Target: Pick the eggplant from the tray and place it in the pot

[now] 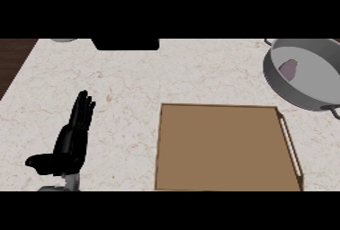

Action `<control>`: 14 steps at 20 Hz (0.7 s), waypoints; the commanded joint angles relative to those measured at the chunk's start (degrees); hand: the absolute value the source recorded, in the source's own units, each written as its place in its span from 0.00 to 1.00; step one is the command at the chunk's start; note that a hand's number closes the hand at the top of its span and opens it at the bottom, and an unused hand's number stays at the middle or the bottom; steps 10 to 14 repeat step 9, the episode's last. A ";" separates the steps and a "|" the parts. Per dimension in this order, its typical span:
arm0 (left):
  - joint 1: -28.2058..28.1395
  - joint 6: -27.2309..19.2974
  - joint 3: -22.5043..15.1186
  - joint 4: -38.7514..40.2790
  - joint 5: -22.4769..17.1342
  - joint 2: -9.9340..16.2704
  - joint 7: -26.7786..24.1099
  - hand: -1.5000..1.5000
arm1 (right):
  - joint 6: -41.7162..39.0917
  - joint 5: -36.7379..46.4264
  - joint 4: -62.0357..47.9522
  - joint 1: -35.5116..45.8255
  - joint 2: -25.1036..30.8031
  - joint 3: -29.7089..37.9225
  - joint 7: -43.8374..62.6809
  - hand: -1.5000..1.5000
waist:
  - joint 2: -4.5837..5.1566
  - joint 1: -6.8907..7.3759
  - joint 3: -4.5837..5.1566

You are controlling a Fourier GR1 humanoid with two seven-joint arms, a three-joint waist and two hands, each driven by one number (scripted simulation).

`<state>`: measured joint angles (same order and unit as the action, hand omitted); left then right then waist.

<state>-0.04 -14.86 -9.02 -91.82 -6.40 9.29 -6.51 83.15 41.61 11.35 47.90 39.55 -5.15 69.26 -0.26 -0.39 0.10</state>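
Observation:
A purple eggplant (289, 69) lies inside the grey pot (279, 83) at the far right, against the pot's left inner wall. The brown tray (222, 148) sits in the lower middle with nothing on it. My left hand (69, 143) rests open at the lower left, fingers straight and pointing away, well left of the tray. My right hand shows nowhere in the head view.
A black object (126, 44) sits at the counter's far edge, with a grey round thing (64, 40) left of it. Dark wood floor (13, 63) borders the counter's left edge. The pot's handle (334, 111) sticks out near the right border.

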 commanded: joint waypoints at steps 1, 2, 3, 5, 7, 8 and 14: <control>0.97 -0.77 1.07 -0.31 0.34 0.52 1.61 0.50 | 2.65 4.69 3.53 -3.16 -0.65 3.64 1.42 0.00 | -0.27 -1.06 0.04; -0.56 -0.28 0.63 0.95 -0.05 -0.38 -0.51 0.50 | 2.66 4.95 4.44 -5.24 0.53 4.99 1.53 0.00 | -0.39 -1.81 0.09; -2.67 0.52 1.31 0.37 -0.48 0.39 -2.44 0.50 | 2.67 6.00 5.01 -3.67 2.14 6.71 1.78 0.00 | -0.34 -0.99 0.12; -1.92 -0.83 0.78 2.06 0.68 -0.65 -2.32 0.50 | 2.69 8.10 6.22 -5.59 0.78 8.53 1.33 0.00 | -0.45 -2.03 0.19; -1.89 -0.62 1.27 0.48 -0.07 -0.56 -2.17 0.50 | 2.70 9.69 7.84 -7.60 -0.21 11.39 1.43 0.00 | -0.60 -2.09 0.18; -1.81 -0.03 2.15 0.34 -0.95 0.37 -0.53 0.50 | 2.71 10.51 9.35 -9.92 0.29 12.80 1.08 0.00 | -0.66 -2.66 0.14; -1.82 -1.44 0.08 0.17 1.06 -1.25 -1.60 0.50 | 2.72 12.12 8.40 -7.78 0.25 14.32 1.16 0.00 | -0.60 -2.06 0.24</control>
